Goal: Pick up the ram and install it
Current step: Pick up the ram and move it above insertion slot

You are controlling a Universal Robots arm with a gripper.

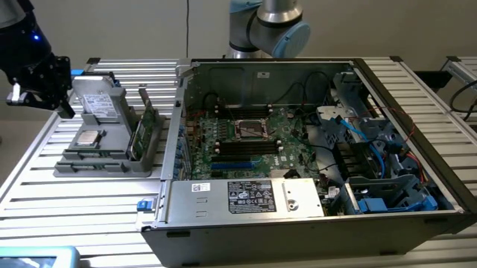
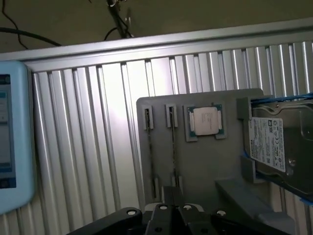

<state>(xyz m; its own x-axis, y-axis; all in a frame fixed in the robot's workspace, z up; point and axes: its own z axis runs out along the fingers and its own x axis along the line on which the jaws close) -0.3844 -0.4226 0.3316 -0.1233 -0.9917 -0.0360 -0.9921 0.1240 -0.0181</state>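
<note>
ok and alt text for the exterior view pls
An open computer case lies on a slatted metal table, its motherboard exposed. To the exterior view's left, a grey tray holds a hard drive, a silver processor and upright green boards, with the robot's dark tool near its far end.

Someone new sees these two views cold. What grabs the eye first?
The open computer case sits at the exterior view's centre and right, its green motherboard exposed. At the exterior view's left a grey parts tray holds a hard drive, a silver processor chip and upright green boards. The black pincer hangs shut above that tray, holding nothing that I can see.
</note>
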